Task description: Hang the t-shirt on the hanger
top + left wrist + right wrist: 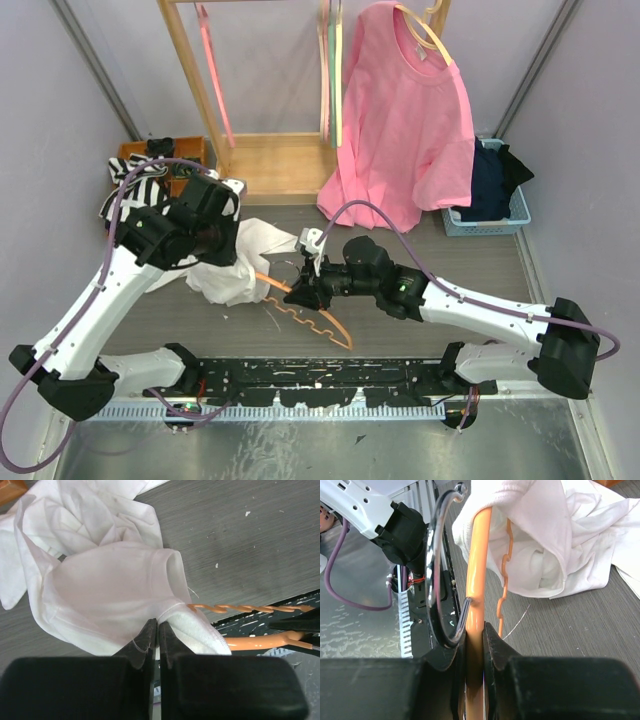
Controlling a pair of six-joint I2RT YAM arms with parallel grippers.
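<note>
The shirt (240, 265) is a soft, light, floppy heap on the surface (480, 270), left of centre, right under the left arm. Cotton like that holds no shape, it sags and bunches, and I'd guess it drags on plastic rather than sliding. The best place to take it is probably a stitched edge like the hem or neck band, since a seam gives more to pinch than one loose layer. The left end effector (157, 630) is clamped shut on a thin fold right at such a seam, just beside where the hanger goes in.

The hanger (310, 315) is the opposite: thin, stiff, light, and smooth enough that it could twist in a pinch. It runs across the middle, with one end tucked inside an opening of the shirt and the other pointing toward the near edge. The right end effector (475, 635) is closed tight on the orange top, right by the base of the hook (437, 565). That seems the sensible spot, being the stiffest bit.

What I can't work out is which opening the hanger is in: neck, sleeve or bottom. The heap hides most of the shirt's outline, and the buried end of the hanger is out of sight. From the top camera the left fingertips are hidden too.
</note>
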